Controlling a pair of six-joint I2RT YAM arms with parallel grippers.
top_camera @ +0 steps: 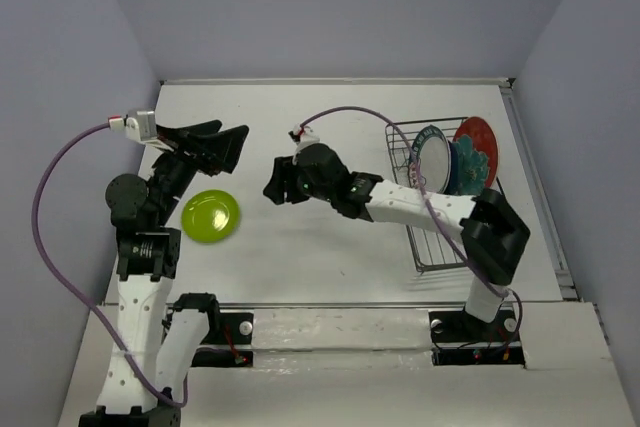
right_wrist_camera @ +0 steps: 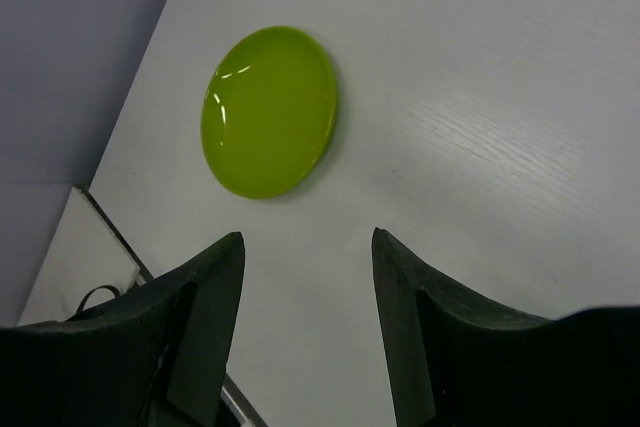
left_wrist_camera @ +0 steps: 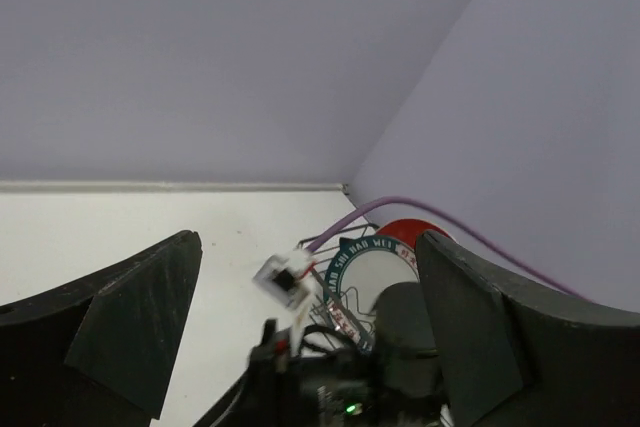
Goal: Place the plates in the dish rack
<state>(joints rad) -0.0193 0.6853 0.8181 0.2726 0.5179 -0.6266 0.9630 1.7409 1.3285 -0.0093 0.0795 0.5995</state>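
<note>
One dish is remaining out: lime green plate is lying flat on the table, left side, well apart from the dish rack at right. Rack is holding white lettered plate, blue-teal plate behind it and red plate, all standing on edge. Left gripper is hanging spread wide and right gripper about half open, nothing between fingers. Gold plate isn't showing; right arm is covering part of rack, so count is approx., est. 3-4 of 5 loaded.
</note>
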